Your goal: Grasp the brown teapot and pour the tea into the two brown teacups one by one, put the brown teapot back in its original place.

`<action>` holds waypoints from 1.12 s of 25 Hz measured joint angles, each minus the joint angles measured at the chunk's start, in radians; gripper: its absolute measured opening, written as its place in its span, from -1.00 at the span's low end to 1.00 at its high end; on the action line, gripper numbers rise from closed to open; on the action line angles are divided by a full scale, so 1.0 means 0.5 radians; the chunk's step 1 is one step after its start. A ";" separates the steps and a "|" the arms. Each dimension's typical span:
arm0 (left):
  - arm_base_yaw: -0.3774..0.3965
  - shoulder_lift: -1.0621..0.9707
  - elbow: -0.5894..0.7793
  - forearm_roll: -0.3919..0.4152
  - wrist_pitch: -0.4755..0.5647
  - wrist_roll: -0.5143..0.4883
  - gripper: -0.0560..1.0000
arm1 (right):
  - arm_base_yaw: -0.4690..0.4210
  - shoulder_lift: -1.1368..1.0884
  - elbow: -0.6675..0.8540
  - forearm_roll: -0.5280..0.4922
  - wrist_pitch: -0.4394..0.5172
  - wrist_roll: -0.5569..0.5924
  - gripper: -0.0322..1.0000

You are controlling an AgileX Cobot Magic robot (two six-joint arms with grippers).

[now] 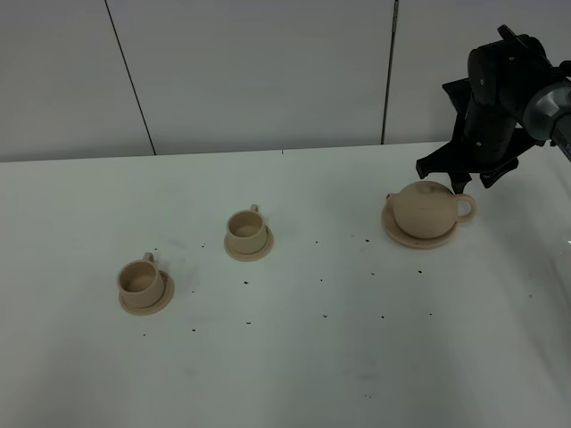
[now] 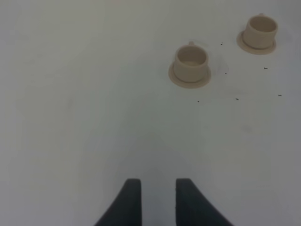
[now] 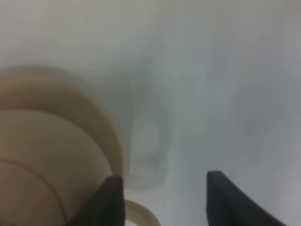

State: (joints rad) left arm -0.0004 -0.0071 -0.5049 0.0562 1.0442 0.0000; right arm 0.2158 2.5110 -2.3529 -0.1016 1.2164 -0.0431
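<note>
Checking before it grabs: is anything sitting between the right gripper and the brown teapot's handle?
Nothing visible does. The right gripper hangs open close by the brown teapot, and the loop handle shows in the gap between its jaws.

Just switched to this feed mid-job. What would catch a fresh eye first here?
The black right end effector, jaws open, hangs right by the handle of the brown teapot, which sits on its wide saucer on the table's right side. Left of it, the two brown teacups stand on small saucers. Dark specks dot the white table.
</note>
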 joint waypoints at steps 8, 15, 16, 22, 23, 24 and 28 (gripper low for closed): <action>0.000 0.000 0.000 0.000 0.000 0.000 -0.42 | 0.000 0.000 0.000 0.000 0.000 0.000 -0.18; 0.000 0.000 0.000 0.000 0.000 0.000 -0.42 | 0.000 -0.014 0.000 -0.002 0.004 0.006 -0.18; 0.000 0.000 0.000 0.000 0.000 0.000 -0.42 | 0.000 -0.020 0.000 0.000 0.004 0.008 -0.18; 0.000 0.000 0.000 0.000 0.000 0.000 -0.42 | -0.002 -0.059 0.081 -0.003 -0.009 0.017 -0.18; 0.000 0.000 0.000 0.000 0.000 0.000 -0.42 | -0.005 -0.075 0.137 -0.007 -0.013 0.019 -0.18; 0.000 0.000 0.000 0.000 0.000 0.000 -0.42 | -0.012 -0.085 0.187 -0.009 -0.013 0.018 -0.18; 0.000 0.000 0.000 0.000 0.000 0.000 -0.42 | -0.045 -0.095 0.288 -0.006 0.001 0.022 -0.18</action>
State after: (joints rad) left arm -0.0004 -0.0071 -0.5049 0.0562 1.0442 0.0000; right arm 0.1931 2.4637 -2.2090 -0.1048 1.2170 -0.0322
